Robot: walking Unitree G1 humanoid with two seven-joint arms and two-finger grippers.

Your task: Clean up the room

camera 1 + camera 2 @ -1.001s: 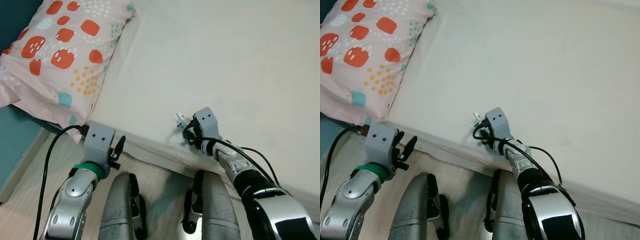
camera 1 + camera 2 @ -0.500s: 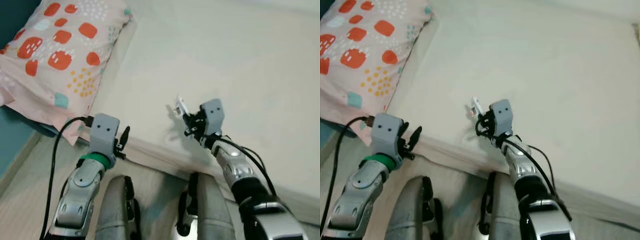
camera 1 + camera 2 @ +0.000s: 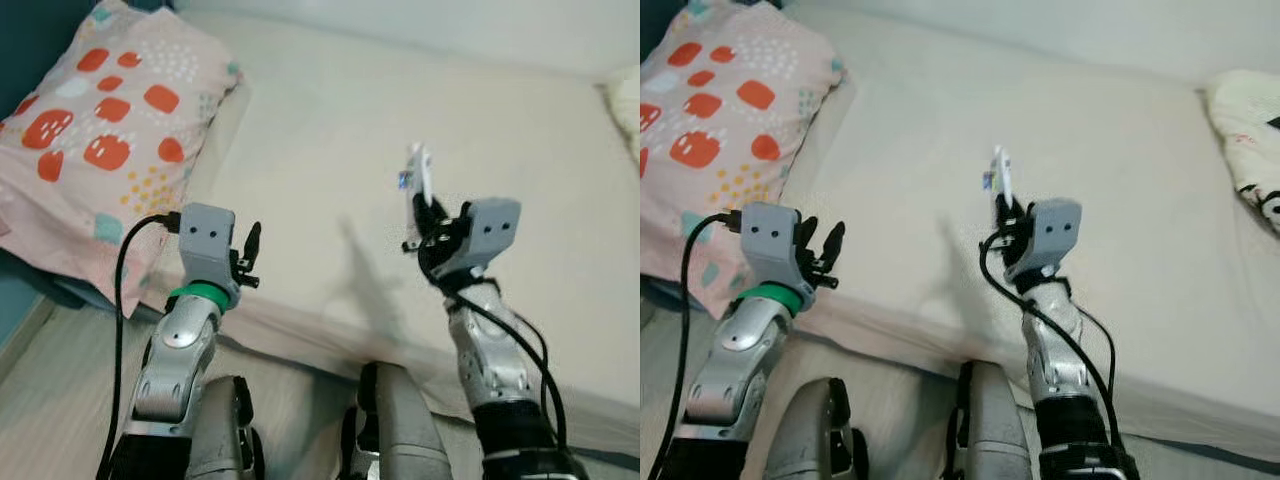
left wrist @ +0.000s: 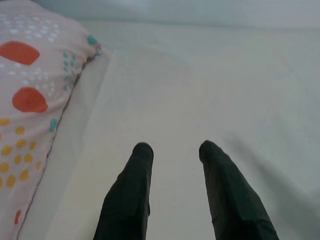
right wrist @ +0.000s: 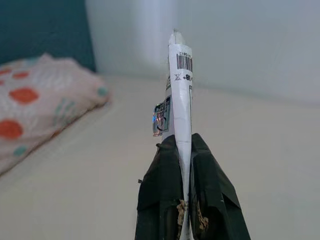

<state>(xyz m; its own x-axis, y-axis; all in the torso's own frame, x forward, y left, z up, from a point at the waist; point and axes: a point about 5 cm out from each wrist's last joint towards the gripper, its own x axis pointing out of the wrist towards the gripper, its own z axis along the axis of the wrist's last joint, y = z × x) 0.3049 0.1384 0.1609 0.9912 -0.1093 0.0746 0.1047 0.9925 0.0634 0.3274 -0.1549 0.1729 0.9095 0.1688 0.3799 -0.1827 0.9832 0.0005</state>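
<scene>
Above the cream bed [image 3: 300, 130] I have the right arm bent up at the elbow, forearm rising from the mattress edge, with the right gripper [image 3: 432, 222] raised off the sheet and its two black fingers [image 5: 160, 190] pinched tight on a flat white wrapper [image 3: 419, 176]. That wrapper stands nearly upright, edge-on to the wrist camera, sticking out well past the fingertips and clear of the bed. On its face I can read a printed barcode [image 5: 184, 62] near the tip, a small crossed-out mark below it, and a shiny coloured sticker [image 5: 160, 117] on the side; the digits and other lettering are too small for me to read. My left arm is also bent upward beside the near edge of the mattress, the left gripper [image 4: 172, 150] hanging over the sheet with its fingers spread apart and nothing between them. A pink pillow [image 3: 95, 130] with orange blotches lies at the head of the bed, on my left.
</scene>
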